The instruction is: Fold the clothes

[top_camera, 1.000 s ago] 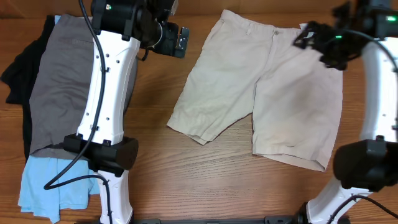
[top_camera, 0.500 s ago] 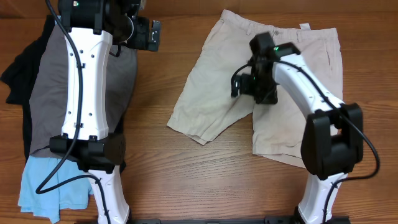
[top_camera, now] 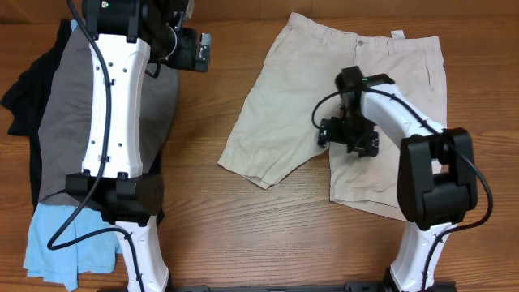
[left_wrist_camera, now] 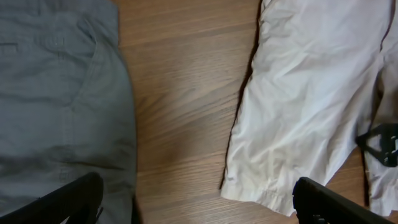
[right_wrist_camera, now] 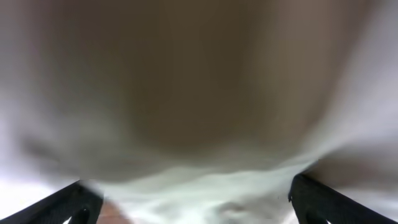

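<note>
right gripper over crotch of beige shorts, fingers apart; left gripper far side, just right of grey shorts, fingers apart too.

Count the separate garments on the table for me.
4: beige shorts spread flat at centre-right; grey shorts on top of the left pile; a black garment under them at the far-left edge; a light-blue garment at the near-left corner. More may be hidden under the pile.

Overhead top-down; wrist views low (shorts shared)
</note>
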`<state>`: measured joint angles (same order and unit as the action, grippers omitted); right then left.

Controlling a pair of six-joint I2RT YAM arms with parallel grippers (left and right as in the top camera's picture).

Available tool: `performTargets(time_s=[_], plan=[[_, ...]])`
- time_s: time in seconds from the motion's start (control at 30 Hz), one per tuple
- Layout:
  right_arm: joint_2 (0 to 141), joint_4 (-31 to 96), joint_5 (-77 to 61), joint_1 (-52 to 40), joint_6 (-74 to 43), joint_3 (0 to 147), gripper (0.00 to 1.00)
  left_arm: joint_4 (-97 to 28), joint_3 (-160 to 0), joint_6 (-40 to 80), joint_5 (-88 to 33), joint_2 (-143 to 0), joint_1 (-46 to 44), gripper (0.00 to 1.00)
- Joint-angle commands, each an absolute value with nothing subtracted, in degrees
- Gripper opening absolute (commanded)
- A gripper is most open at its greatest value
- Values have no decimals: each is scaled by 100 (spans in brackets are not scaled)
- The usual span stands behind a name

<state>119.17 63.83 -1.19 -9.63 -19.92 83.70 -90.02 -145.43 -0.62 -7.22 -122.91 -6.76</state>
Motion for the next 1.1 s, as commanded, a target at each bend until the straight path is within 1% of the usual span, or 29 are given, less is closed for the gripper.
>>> performTargets(time_s=[0.0,0.1,0.2,0.3,0.4,0.5,0.63,0.83,1.07], plan=[[11869,6394,158,-497,-2049,8270,100,-8884,-14239,-180,-709,-12376,-740,100],[11863,6519,143,19,-1863,8305,100,-8809,-14031,-193,-751,-12376,-784,100],[11843,6801,-340,676,-1592,8471,100,-8785,-13874,-346,-753,-12376,-869,100],[11631,6952,-921,945,-1297,8650,100,-8772,-13845,-447,-751,-12376,-945,100],[11266,7043,-1111,954,-1214,8842,100,-8739,-13845,-454,-753,-12376,-985,100],[10628,7083,-1553,591,-1192,9102,100,-8637,-13845,-456,-888,-12376,-993,100],[10440,6899,-1546,-82,-1225,9135,100,-8514,-13845,-454,-1015,-12376,-993,100],[10698,6128,-1402,-1160,-1660,8901,100,-8468,-13845,-475,-1009,-12376,-886,100],[11531,5645,-1376,-2086,-1653,8805,97,-8512,-13845,-475,-989,-12376,-707,100]])
